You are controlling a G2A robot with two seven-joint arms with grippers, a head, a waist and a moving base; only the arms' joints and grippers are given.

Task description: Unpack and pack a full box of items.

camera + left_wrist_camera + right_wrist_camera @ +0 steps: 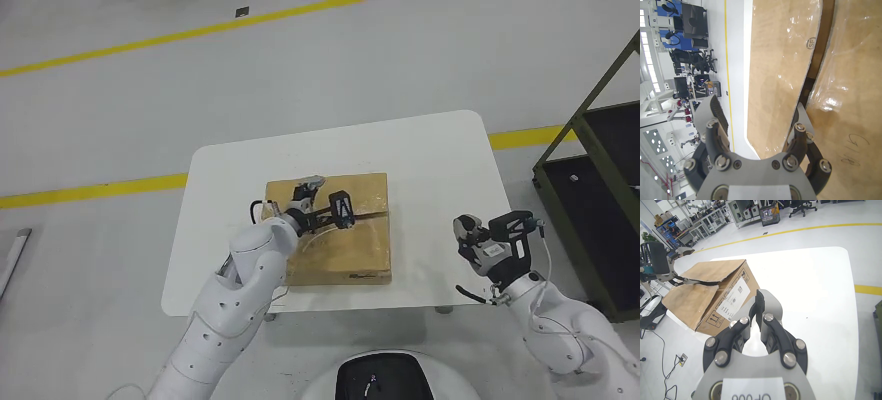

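**Surface.** A white table (440,160) with rounded corners, matte and evenly lit. One small dark speck (806,317) marks its right-hand half.

**Task item.** The cardboard box (355,250) stands flat on its base, left of the table's centre and nearer the robot's edge than the far edge. Its two top flaps meet at a seam running left to right. The far flap (776,75) is lifted slightly along the seam and the near flap (848,106) lies lower. Both are covered with clear, wrinkled tape film. A white shipping label (732,300) sits on the side wall facing the right arm.

**Left gripper** (308,198). It is over the box top, toward the seam's left end, with its fingers spread wide. One finger (802,117) is tucked into the seam under the far flap's edge. The other is in the air over that flap and does not touch it, so nothing is pinched.

**Right gripper** (758,298). It hangs above the right part of the table, well apart from the box, with its pads pressed together and nothing between them.

**Room.** The floor (100,110) is smooth and grey and is crossed by a yellow line (150,42), with a second line passing behind the table. A dark rack (600,200) with an olive frame stands just right of the table. Farther off are workbenches (702,222) and black office chairs (696,58). A floor socket (683,357) lies off the table's near edge, on the robot's side, with a black cable plugged in.
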